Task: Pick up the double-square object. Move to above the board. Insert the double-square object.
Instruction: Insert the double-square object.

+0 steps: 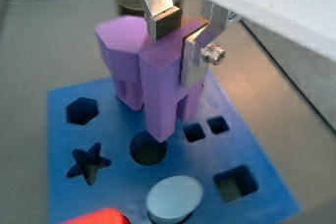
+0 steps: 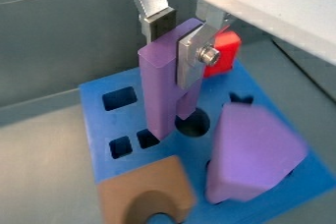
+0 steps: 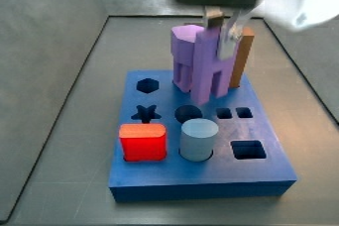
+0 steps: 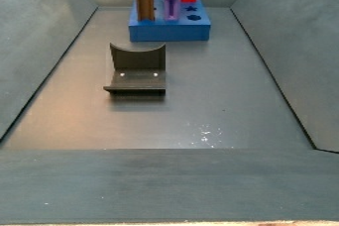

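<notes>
Pincer point(image 1: 182, 33) clenched near the top of the double-square object point(image 1: 160, 95) above the board point(image 1: 256, 149); post judged rigid, light, smooth-sided.

A red cube point(image 3: 142, 141) stands just beside a pale blue-grey cylinder point(image 3: 197, 139), both upright. Behind these 2 rises a thick purple column point(image 3: 195, 59), with a tan-brown block point(image 3: 240, 56) near it; in a wrist view that block point(image 2: 138, 194) shows an arched notch. Well apart from the 4 pieces, the fixture point(image 4: 137, 71) stands on the grey bin floor point(image 4: 199, 111).
</notes>
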